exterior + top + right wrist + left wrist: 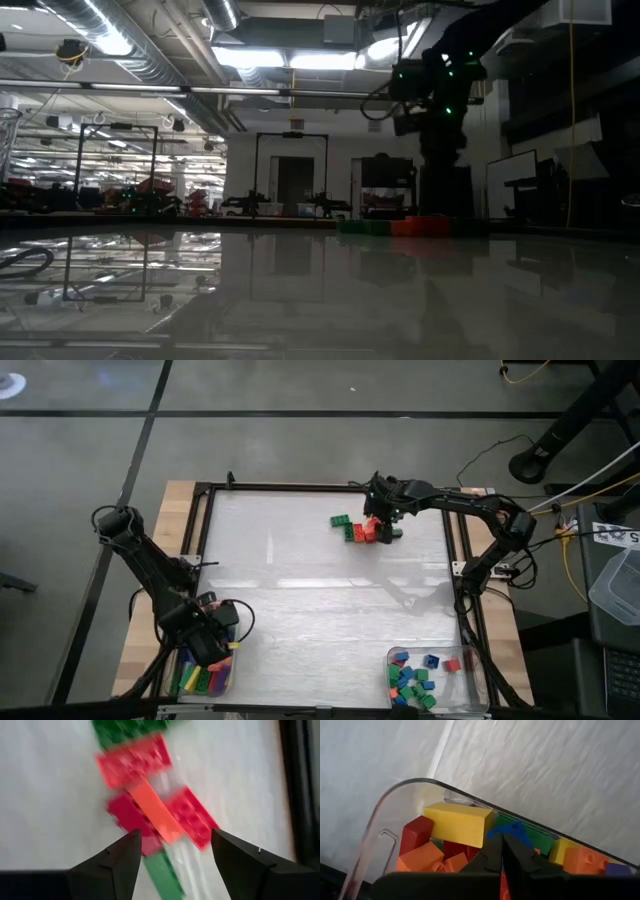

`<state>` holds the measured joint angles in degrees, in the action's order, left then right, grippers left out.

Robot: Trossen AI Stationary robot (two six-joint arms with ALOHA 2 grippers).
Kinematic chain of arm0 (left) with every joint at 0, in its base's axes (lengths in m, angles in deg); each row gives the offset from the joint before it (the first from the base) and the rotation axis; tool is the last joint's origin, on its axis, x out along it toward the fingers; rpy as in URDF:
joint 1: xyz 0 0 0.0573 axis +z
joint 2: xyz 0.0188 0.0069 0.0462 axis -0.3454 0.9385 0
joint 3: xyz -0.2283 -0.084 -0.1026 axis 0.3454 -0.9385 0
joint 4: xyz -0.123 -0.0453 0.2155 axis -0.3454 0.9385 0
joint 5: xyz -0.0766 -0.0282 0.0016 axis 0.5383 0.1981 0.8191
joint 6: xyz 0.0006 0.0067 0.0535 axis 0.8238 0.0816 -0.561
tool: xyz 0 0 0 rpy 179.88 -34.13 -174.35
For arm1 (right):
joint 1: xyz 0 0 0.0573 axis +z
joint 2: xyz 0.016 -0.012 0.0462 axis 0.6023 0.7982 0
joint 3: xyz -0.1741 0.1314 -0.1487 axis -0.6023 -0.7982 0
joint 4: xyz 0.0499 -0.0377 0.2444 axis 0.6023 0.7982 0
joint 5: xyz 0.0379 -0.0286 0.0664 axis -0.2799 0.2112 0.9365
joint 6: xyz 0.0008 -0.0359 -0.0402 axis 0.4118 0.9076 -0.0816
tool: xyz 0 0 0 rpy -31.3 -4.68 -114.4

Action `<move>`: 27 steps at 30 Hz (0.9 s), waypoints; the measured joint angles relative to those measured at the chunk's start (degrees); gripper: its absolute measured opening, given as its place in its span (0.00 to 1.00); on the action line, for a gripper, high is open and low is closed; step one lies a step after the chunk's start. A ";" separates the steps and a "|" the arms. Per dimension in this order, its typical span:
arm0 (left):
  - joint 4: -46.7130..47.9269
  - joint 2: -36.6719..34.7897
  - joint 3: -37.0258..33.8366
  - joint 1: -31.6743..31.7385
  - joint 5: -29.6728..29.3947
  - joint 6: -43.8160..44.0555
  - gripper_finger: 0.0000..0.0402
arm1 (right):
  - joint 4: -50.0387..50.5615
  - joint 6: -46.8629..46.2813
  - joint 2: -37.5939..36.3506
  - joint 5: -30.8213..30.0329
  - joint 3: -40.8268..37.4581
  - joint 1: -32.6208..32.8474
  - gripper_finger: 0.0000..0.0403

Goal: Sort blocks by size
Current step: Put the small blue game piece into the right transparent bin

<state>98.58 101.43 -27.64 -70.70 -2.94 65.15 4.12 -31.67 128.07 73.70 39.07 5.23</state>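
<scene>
No readable writing appears. Right gripper (172, 852), fingers spread, hangs over red, orange and green blocks (362, 528) at the table's (300, 580) far side; left gripper (504, 851), pressed together, sits over the left tray (380, 827) of long blocks.

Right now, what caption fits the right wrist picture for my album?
Open right gripper hovers over a cluster of red, orange and green blocks on the table.
</scene>
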 joint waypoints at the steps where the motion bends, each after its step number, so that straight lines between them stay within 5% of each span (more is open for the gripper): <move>1: 0.00 -0.40 0.00 0.02 -0.21 -0.02 0.00 | -0.12 -0.67 0.00 1.85 0.65 0.33 0.59; 7: -0.20 -2.58 0.04 0.02 -1.89 -0.36 0.00 | -2.99 -2.86 0.00 7.84 1.98 4.47 0.59; 15: -0.03 -2.69 0.04 0.51 2.26 6.62 0.02 | -3.63 -2.72 0.00 8.05 1.99 12.62 0.59; 20: -0.02 -2.67 -0.66 2.24 10.63 9.37 0.17 | -3.91 -2.70 0.00 8.05 1.99 16.49 0.59; 27: -0.94 -2.67 -2.64 2.60 10.65 7.56 0.40 | -3.89 -2.68 0.00 7.96 1.99 19.40 0.59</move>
<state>97.64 98.76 -30.28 -68.11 7.71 72.71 0.23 -34.34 128.07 81.66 41.06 24.62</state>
